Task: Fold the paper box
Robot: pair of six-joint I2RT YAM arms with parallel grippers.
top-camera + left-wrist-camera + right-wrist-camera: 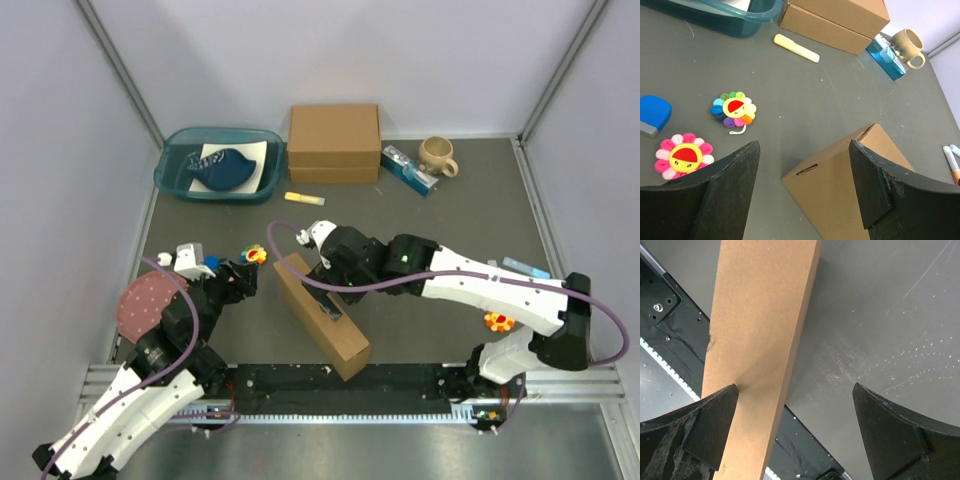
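The paper box (322,315) is a closed, shallow brown cardboard mailer that stands on a long edge, running diagonally towards the table's near rail. My right gripper (326,272) hovers over its middle and is open wide. In the right wrist view the left finger (705,425) touches the box's face (760,340), and the right finger stands well away over bare table. My left gripper (243,276) is open to the left of the box, which it does not touch. The left wrist view shows the box's corner (840,190) with a slit between the spread fingers (730,190).
A teal tray (172,170) with a blue item, a thicker cardboard box (334,142), a mug (437,155) and a blue packet (408,168) line the back. A yellow marker (305,199), flower toys (256,254) (499,321), a pink disc (147,305) and pens (525,267) lie around.
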